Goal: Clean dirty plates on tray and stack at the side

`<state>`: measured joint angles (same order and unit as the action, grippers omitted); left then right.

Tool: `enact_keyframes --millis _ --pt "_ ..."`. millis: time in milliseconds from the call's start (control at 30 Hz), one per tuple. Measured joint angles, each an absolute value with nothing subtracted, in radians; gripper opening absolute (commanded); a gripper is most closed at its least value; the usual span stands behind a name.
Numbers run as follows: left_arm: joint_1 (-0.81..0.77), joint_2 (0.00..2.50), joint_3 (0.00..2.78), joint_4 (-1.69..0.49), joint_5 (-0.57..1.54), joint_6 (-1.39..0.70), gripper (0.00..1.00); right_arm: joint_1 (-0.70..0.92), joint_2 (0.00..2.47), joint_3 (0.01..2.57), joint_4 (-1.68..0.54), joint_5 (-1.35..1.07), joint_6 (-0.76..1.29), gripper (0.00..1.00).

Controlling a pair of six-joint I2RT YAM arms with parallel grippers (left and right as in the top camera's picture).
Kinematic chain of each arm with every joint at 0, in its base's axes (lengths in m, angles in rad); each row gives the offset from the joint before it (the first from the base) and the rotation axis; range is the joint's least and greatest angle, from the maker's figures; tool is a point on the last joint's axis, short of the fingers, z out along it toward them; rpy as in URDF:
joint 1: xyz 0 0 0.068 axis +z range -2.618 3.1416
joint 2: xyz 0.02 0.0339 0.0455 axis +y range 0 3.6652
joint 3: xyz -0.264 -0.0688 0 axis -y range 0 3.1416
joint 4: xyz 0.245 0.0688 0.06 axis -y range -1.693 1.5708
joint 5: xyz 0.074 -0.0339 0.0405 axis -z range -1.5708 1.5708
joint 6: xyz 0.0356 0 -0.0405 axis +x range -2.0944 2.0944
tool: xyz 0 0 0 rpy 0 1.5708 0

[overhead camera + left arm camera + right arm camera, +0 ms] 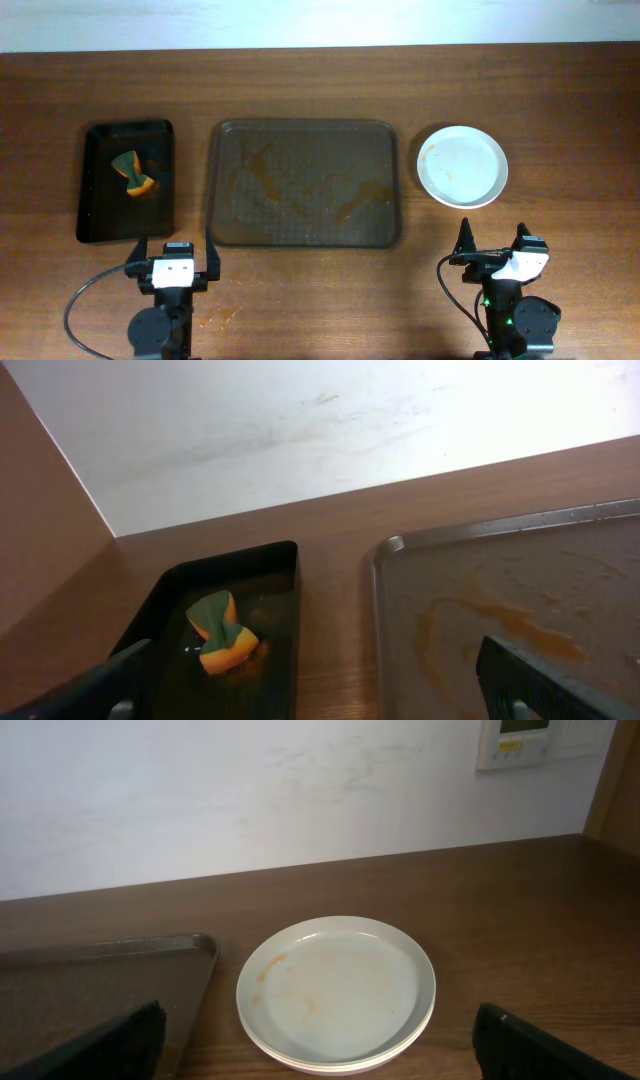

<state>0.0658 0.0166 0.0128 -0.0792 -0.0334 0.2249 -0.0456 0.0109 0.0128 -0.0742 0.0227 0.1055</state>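
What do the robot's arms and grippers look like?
Both arms are black. The left gripper and right gripper each have a white body and black pointed fingers. A black cable loops from the left arm; a green light shows on the right.

Brown wooden table [300, 80], white wall [300, 800]

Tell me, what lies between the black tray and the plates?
The sauce-streaked brown tray lies between the black tray and the plates, as the overhead view shows.
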Motion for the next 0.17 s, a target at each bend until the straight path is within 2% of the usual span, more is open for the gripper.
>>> enact_keyframes --millis 167 --pt "0.066 0.016 0.013 -0.079 -0.033 0.225 0.99 -0.046 0.011 0.013 -0.074 0.023 0.105 0.98"
